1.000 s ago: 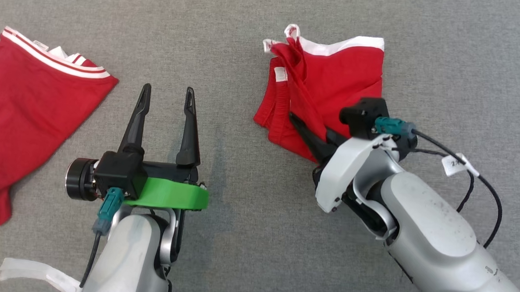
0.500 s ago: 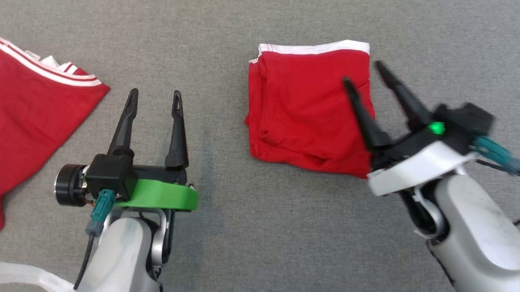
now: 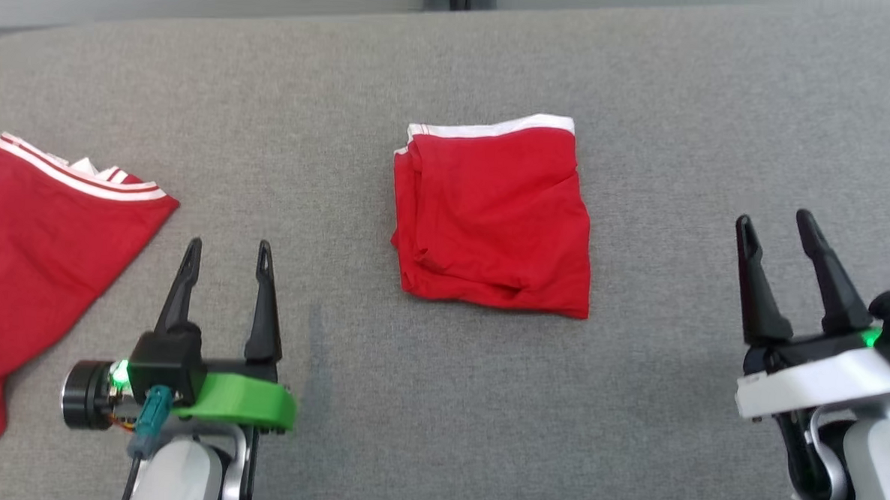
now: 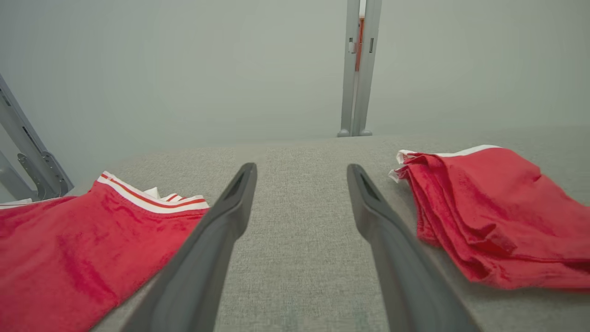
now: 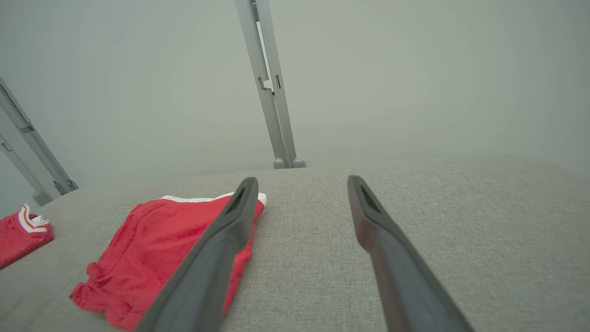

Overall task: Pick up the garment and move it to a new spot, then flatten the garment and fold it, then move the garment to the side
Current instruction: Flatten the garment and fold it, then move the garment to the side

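The left gripper (image 3: 229,246) has two long, black, tapering fingers (image 3: 179,291), each with a narrow slot near its pointed tip; in the left wrist view they look dark grey and matte. They are mounted on a black boxy housing (image 3: 166,358) fixed to a bright green curved plastic bracket (image 3: 246,410). A black cylindrical cap (image 3: 81,405) sticks out at the side, next to a small green indicator light (image 3: 118,375). A teal plug (image 3: 154,409) leads into a thin dark cable (image 3: 128,480), and the rounded forearm shell (image 3: 180,475) is pale grey. The right gripper (image 3: 773,219) has the same black fingers, but on a white curved plastic bracket (image 3: 814,386), with a second green light (image 3: 871,338) and a silver-grey wrist link (image 3: 867,464).
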You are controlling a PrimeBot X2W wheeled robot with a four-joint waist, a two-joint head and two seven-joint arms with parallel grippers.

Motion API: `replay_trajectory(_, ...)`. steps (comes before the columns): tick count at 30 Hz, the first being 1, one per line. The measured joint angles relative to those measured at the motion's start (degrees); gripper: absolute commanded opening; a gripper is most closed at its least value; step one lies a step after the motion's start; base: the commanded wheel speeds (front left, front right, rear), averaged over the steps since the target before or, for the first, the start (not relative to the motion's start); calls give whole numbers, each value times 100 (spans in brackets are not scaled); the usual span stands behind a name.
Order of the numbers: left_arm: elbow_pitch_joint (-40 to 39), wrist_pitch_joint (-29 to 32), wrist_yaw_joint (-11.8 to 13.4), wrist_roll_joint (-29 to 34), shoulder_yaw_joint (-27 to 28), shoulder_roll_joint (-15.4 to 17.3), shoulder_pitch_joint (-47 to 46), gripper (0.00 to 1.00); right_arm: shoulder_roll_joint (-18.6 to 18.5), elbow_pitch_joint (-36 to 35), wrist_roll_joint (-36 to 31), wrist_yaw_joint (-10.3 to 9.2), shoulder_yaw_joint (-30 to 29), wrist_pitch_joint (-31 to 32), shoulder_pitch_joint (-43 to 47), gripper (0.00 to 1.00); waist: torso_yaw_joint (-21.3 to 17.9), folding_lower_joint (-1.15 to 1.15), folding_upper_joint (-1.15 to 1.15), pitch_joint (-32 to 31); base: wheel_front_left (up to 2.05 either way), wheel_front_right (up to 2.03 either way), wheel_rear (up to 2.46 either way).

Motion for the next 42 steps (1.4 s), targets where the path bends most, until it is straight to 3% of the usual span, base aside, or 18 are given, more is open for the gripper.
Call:
replay_trajectory(9, -37, 141, 8, -104, -29, 89, 615, 100, 338, -376, -168, 0, -102, 379, 700, 100, -76, 0, 0, -638, 0, 0, 0)
replay_trajectory(20, -172, 285, 75, -145, -76, 199, 1000, 100, 486, -670, -376, 0, -302, 667, 1259, 100, -113, 0, 0, -1168, 0, 0, 0)
replay_trajectory(42, -222, 331, 154, -169, -176, 274, 1034, 100, 537, -829, -435, 1, -363, 873, 1343, 100, -98, 0, 0, -1197, 0, 0, 0)
